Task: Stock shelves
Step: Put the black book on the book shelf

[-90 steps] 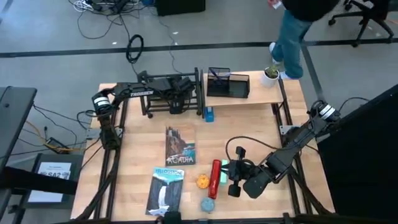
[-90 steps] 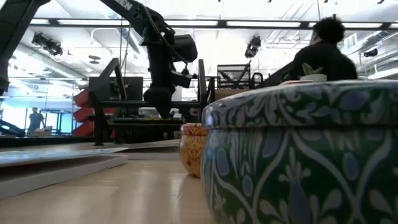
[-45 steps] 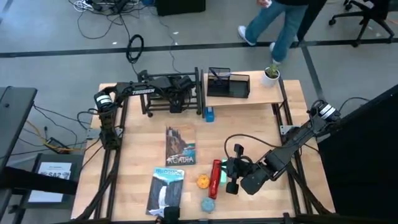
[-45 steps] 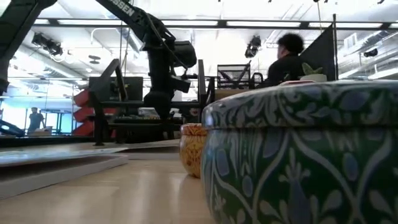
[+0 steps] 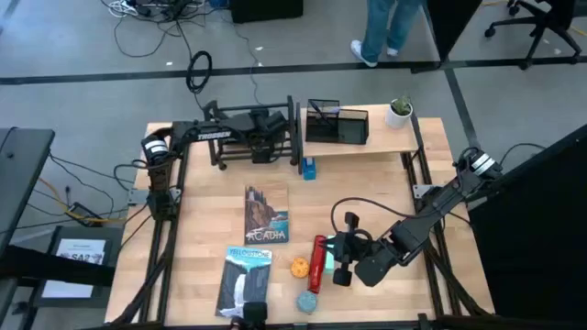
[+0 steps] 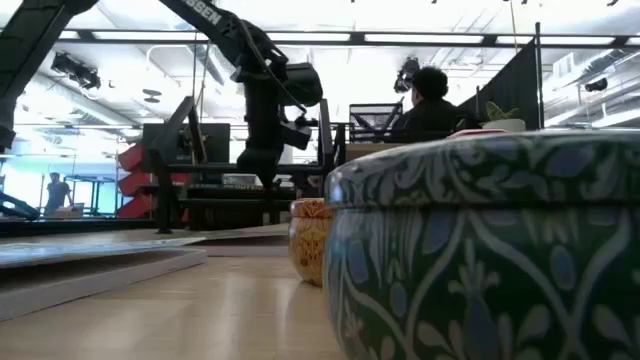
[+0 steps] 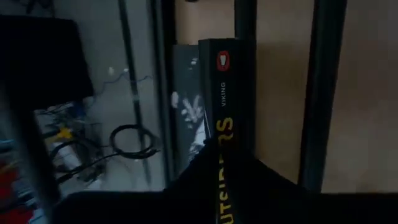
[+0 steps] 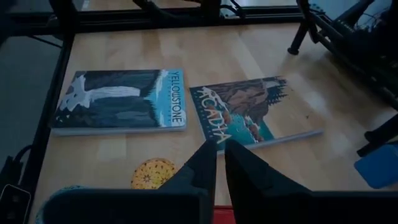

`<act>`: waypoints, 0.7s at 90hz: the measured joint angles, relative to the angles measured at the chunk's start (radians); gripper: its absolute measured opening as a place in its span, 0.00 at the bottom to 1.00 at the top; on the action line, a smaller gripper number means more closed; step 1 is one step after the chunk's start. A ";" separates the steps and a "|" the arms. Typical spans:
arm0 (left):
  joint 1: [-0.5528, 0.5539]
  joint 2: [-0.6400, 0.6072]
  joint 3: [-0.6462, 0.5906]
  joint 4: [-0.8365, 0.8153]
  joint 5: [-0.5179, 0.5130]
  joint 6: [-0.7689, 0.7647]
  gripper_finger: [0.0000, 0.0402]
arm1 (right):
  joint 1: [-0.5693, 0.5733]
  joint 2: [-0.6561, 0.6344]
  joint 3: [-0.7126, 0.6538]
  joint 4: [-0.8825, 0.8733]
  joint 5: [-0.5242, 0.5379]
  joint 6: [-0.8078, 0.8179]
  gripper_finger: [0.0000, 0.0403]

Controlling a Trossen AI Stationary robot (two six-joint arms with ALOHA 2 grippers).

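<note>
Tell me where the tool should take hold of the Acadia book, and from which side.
Grip the Acadia book across its width, near a long edge. It lies flat with bare table on both sides, so come straight down from above; the right tool is nearest.

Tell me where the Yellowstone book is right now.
In the high view the Yellowstone book lies flat at the table's near edge, left of centre, just below the Acadia book and left of the orange patterned pot.

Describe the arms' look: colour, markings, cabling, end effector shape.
Both arms are black, jointed tube links. The left arm carries white TROSSEN lettering. A black cable loops over the right arm near its wrist. The right end effector has two dark tapered fingers.
</note>
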 joint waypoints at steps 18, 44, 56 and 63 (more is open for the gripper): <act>-0.039 -0.001 0.098 -0.034 -0.045 0.006 0.00 | 0.000 0.000 0.000 0.001 0.000 -0.008 0.02; -0.080 -0.003 0.196 -0.220 -0.025 -0.007 0.00 | 0.000 0.000 0.000 0.002 0.000 -0.008 0.02; -0.046 -0.003 0.195 -0.372 0.023 -0.020 0.02 | 0.000 0.000 0.000 0.006 0.001 -0.008 0.02; -0.021 -0.004 0.195 -0.431 0.114 -0.019 0.07 | 0.000 0.000 0.000 0.006 0.001 -0.008 0.02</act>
